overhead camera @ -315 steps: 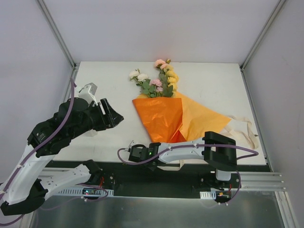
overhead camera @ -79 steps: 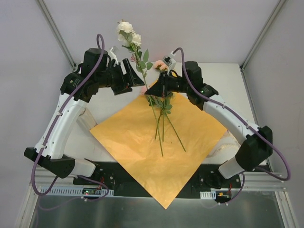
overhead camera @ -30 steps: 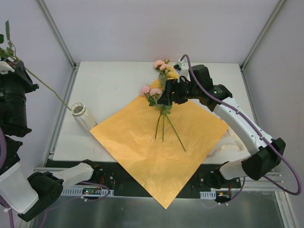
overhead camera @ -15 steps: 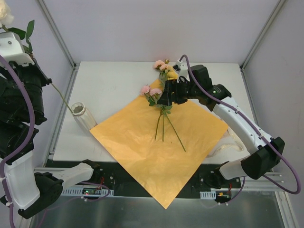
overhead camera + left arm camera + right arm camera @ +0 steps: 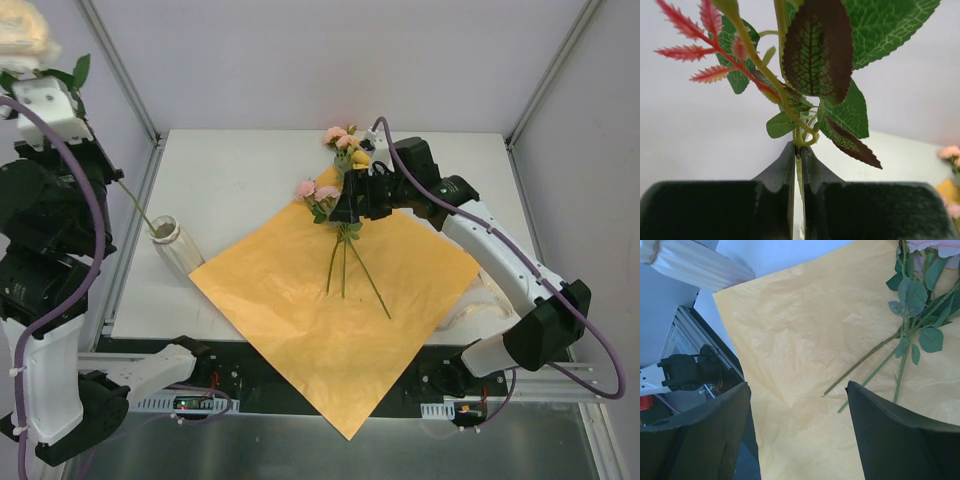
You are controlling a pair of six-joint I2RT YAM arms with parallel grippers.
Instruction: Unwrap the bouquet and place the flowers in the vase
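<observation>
The left pincer clamps a leafy stem, whose lower end is at the vase mouth. The right pincer, jaws apart, hovers over flowers on paper.

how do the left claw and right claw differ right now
The left claw is shut on a flower stem; the right claw is open and empty. The left claw sits high, left of the vase; the right claw hovers over the flowers on the orange paper. Both have black fingers.

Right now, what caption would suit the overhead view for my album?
Left gripper holds a cream flower, its stem tip at the vase; open right gripper hovers over flowers on orange paper.
</observation>
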